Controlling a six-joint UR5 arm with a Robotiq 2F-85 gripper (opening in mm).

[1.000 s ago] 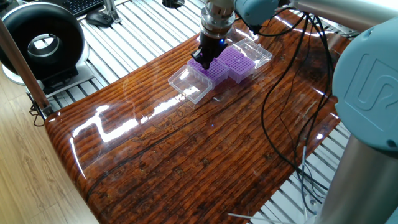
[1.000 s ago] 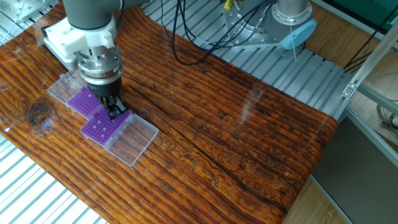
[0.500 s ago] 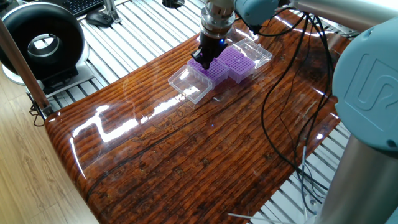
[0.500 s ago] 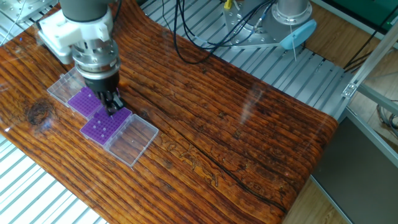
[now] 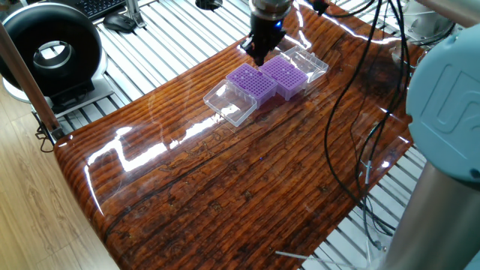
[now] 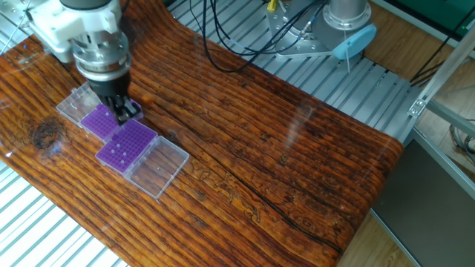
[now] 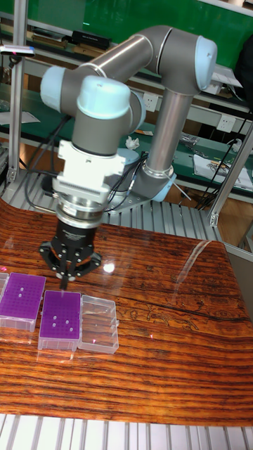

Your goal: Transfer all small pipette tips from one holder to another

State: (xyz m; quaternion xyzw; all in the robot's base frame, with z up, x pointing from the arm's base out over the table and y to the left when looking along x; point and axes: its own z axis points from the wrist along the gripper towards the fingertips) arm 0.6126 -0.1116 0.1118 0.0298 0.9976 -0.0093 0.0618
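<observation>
Two purple grid racks lie side by side on the wooden table. In the tall fixed view, the right rack carries several small pipette tips, seen as pale dots. The left rack shows two pale dots. My gripper hangs just above the far edge where the racks meet, fingers pressed together. Anything between them is too small to see. The other fixed view has the gripper over the inner edge of the far rack, beside the near rack. One fixed view shows the gripper behind both racks.
A clear plastic lid lies open beside the near rack and another beside the far rack. Black cables trail across the table's right side. The arm's base stands on a slatted metal surface behind the table.
The gripper has lifted off the rack with several tips and moved toward the other rack. Racks and lids have not shifted.
</observation>
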